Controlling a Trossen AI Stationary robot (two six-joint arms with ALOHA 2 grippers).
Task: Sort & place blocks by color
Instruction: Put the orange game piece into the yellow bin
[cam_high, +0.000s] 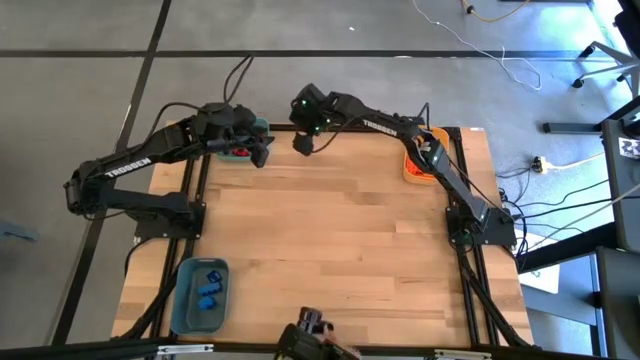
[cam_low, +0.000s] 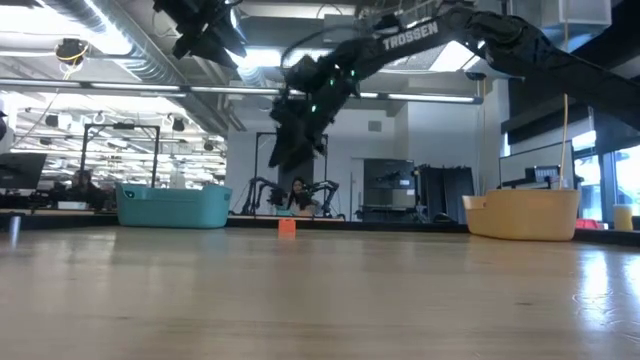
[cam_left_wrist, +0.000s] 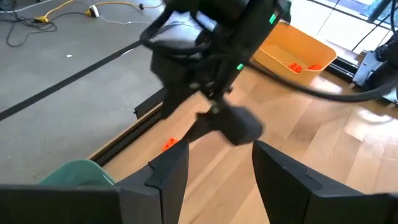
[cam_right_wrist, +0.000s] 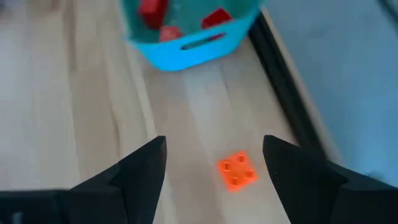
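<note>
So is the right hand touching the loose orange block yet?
Apart. The right wrist view shows the orange block lying on the table between the open fingers of the right hand, with bare wood on both sides.

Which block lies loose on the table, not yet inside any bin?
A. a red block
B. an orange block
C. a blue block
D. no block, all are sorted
B: a single orange block lies on the bare wood near the teal bin, seen between the open fingers of the right gripper; the red blocks sit inside that bin.
</note>
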